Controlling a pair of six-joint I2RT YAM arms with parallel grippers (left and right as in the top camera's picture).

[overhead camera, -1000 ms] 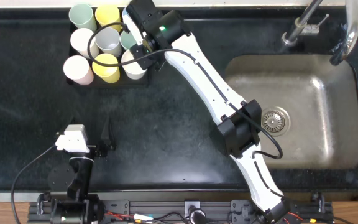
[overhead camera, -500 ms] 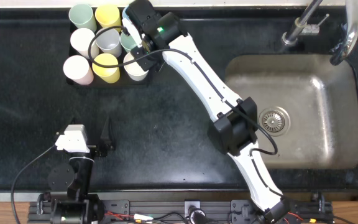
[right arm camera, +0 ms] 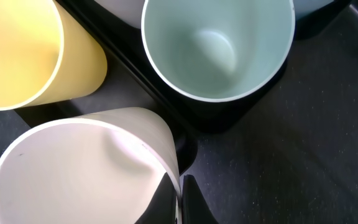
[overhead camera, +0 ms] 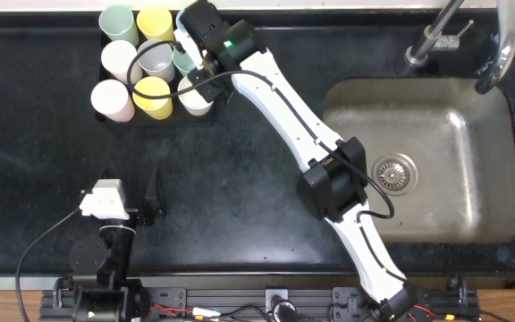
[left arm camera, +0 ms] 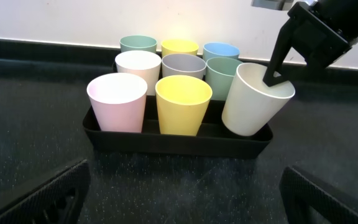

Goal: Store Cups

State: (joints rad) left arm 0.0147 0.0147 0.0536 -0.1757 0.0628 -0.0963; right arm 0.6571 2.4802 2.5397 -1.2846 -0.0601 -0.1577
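Two jaws of the right gripper (left arm camera: 271,76) are pinched on the rim of a cream cup (left arm camera: 253,102), held tilted with its base in a corner compartment of the black tray (left arm camera: 166,142), beside a yellow cup (left arm camera: 182,109). Jaws of the left gripper (overhead camera: 132,186) are spread, low over the worktop (overhead camera: 231,224), well apart from the tray.

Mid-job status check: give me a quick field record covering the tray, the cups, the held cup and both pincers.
tray: black tray at the back of the counter, left of the sink
upright cups: eight, in three rows
held cup: cream cup, tilted, base in the front corner slot on the sink side
right pincer: shut on the cream cup's rim, one finger inside
left pincer: open, low over the counter, facing the tray from a distance
task state: ninth cup not yet upright or released
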